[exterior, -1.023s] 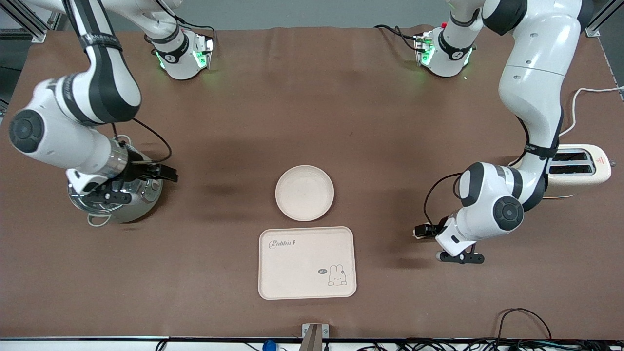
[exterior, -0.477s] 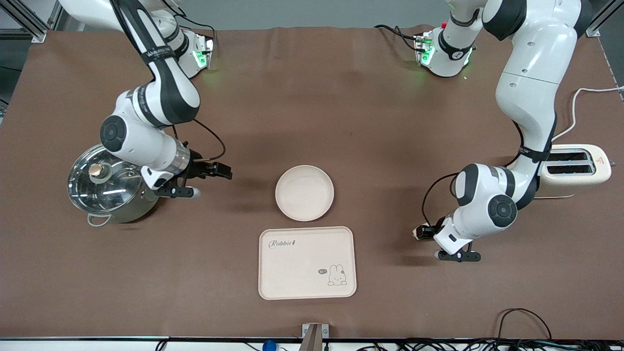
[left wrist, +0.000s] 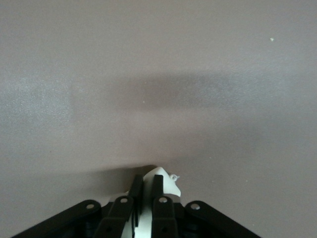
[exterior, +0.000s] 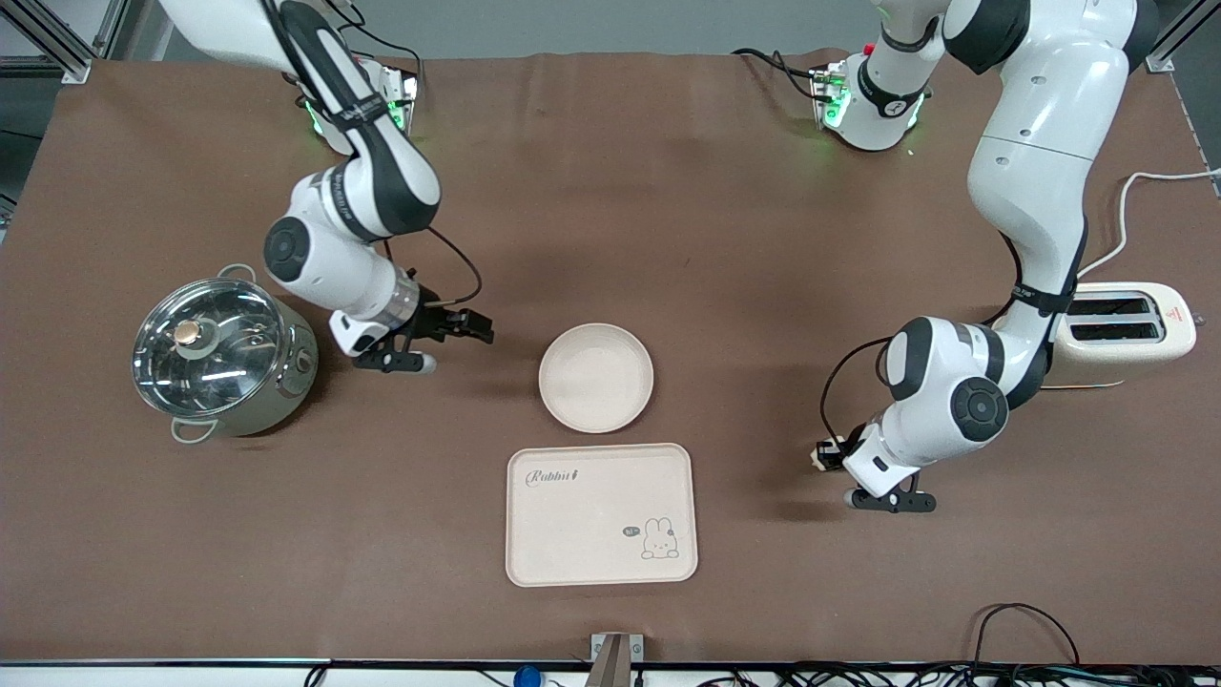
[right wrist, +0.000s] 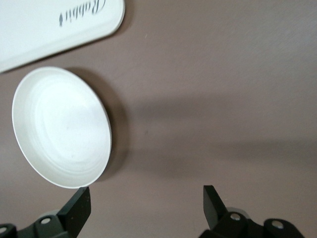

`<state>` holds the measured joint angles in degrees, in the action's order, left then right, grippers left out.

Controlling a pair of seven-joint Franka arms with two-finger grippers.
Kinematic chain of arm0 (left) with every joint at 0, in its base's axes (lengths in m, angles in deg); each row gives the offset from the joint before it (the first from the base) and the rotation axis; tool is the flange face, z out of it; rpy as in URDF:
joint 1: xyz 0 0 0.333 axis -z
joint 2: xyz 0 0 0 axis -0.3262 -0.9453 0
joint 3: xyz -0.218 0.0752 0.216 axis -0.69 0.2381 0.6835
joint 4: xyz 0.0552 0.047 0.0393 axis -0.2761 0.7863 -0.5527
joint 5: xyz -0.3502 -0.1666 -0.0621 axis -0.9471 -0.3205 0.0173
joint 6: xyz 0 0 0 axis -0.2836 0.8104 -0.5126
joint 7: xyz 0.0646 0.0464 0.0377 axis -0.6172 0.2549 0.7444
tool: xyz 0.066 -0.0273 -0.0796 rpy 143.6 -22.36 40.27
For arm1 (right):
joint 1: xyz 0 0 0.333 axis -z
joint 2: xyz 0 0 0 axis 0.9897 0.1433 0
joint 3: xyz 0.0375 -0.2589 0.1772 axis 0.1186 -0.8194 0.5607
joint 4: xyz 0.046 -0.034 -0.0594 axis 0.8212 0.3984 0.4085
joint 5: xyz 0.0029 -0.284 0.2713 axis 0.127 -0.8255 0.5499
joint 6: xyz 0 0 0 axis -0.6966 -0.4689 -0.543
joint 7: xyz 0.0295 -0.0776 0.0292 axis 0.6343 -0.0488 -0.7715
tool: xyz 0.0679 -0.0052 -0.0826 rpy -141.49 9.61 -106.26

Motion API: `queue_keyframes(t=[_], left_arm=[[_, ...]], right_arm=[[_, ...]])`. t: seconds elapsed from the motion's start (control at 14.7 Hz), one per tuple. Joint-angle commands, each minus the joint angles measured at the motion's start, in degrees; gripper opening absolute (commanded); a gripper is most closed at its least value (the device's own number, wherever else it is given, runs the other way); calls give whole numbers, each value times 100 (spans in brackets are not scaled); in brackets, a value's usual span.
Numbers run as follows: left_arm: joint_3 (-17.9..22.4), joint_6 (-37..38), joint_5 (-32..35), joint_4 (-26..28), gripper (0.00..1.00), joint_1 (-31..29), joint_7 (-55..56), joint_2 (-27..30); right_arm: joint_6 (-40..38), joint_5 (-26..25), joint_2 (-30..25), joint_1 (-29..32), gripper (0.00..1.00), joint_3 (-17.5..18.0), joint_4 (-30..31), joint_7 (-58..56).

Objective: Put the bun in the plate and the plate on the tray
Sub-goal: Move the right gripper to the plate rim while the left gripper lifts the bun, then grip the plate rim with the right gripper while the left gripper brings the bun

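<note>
The round cream plate (exterior: 596, 378) sits at mid-table, and the cream "Rabbit" tray (exterior: 601, 515) lies just nearer the front camera. My left gripper (exterior: 822, 456) is low over the bare cloth, toward the left arm's end from the tray. In the left wrist view this gripper (left wrist: 147, 179) is shut on the pale bun (left wrist: 167, 181). My right gripper (exterior: 474, 330) is open and empty over the cloth between the pot and the plate. The right wrist view shows its spread fingers (right wrist: 79, 208), the plate (right wrist: 59, 126) and a tray corner (right wrist: 44, 29).
A steel pot with a glass lid (exterior: 219, 355) stands toward the right arm's end. A cream toaster (exterior: 1130, 329) with a white cable stands toward the left arm's end.
My right arm has swung from over the pot toward the plate, uncovering the pot. My left gripper with the bun has shifted only slightly.
</note>
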<state>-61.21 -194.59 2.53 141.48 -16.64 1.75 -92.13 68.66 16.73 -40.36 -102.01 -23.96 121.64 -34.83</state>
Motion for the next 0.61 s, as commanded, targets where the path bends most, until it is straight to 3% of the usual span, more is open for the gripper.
queue_keyframes(t=[0.0,0.2,0.34,0.55], left_arm=[[-49,63,45,94,0,15,86,217],[-84,650,19,-230,0,50,164,305],[-346,1282,45,-537,0,68,847,393],[-655,1549,106,-644,0,391,2121,411]], right_arm=[[514,371,54,-268,100,-41,213,17],[1411,802,537,-558,100,-41,178,35],[1518,1031,600,-822,100,-50,152,165],[1843,1058,853,-901,97,-50,12,237]])
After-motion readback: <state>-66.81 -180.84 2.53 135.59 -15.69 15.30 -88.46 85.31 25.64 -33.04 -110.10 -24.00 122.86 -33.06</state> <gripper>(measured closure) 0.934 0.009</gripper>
